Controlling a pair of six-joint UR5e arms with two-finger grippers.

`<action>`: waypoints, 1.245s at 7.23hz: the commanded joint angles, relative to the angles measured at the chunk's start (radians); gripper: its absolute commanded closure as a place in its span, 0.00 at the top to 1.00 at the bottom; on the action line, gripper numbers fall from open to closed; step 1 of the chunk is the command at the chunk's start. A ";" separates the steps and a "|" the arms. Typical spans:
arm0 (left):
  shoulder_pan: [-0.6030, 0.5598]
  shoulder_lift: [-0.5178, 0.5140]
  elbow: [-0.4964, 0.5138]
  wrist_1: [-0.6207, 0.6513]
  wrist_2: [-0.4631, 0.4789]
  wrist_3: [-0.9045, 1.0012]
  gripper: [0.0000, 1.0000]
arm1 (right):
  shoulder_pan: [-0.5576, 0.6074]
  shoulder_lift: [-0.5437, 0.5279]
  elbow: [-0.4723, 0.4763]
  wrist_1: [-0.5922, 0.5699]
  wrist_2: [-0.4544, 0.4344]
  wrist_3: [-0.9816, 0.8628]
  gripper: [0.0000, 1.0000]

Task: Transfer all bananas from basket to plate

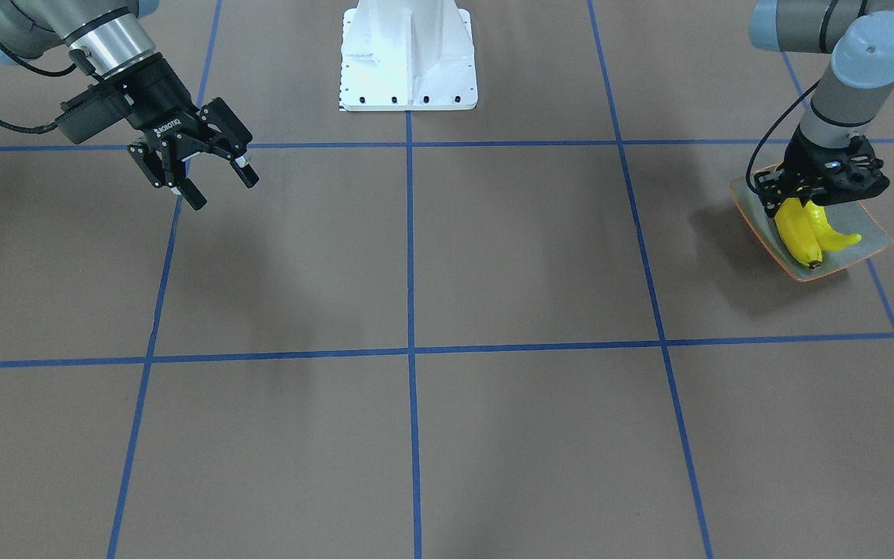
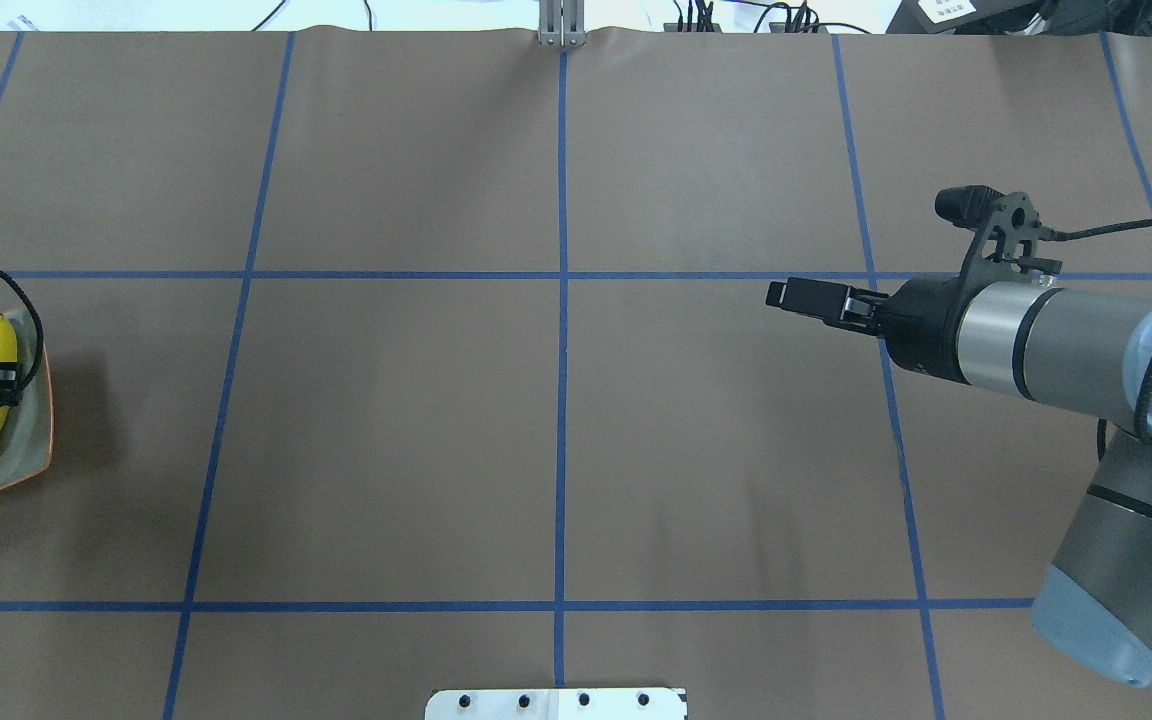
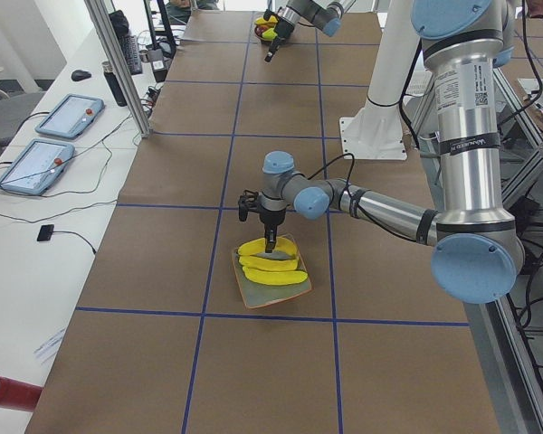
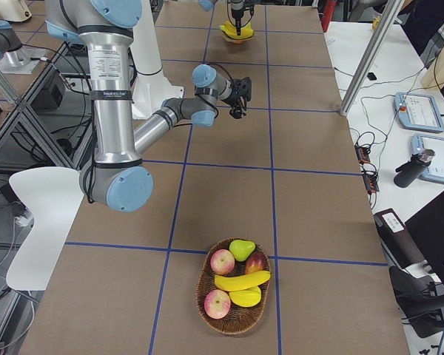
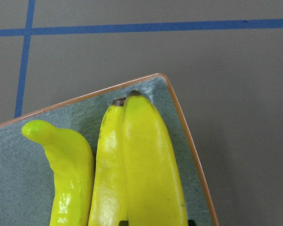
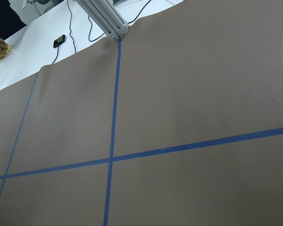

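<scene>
The grey-green plate (image 1: 870, 233) with an orange rim lies at the table's left end. Three yellow bananas (image 1: 800, 233) lie on it; they also show in the left wrist view (image 5: 151, 160). My left gripper (image 1: 800, 203) stands over the plate, its fingertips hugging the sides of one banana. One more banana (image 4: 240, 281) lies in the wicker basket (image 4: 233, 316) at the table's right end. My right gripper (image 1: 222, 190) hangs open and empty above the table, far from basket and plate.
The basket also holds red apples (image 4: 222, 261), a green pear (image 4: 242, 249) and another yellow fruit (image 4: 246, 297). The white robot base (image 1: 408, 58) stands at the table's robot-side edge. Blue tape lines grid the brown table (image 2: 556, 420).
</scene>
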 commanded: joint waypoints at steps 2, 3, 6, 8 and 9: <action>0.001 0.003 0.006 -0.001 0.035 0.004 0.99 | -0.001 0.002 0.002 0.001 0.000 0.000 1.00; 0.001 0.002 0.004 -0.001 0.035 0.004 0.99 | -0.001 0.002 0.005 0.001 0.000 0.000 1.00; 0.001 -0.058 -0.008 0.000 0.026 -0.001 0.99 | 0.005 -0.012 0.005 0.001 0.006 -0.003 1.00; 0.001 -0.186 -0.013 -0.001 -0.070 -0.010 0.99 | 0.054 -0.041 -0.003 -0.001 0.041 -0.032 1.00; 0.001 -0.214 -0.025 -0.001 -0.104 -0.066 0.99 | 0.129 -0.066 -0.018 -0.001 0.108 -0.088 1.00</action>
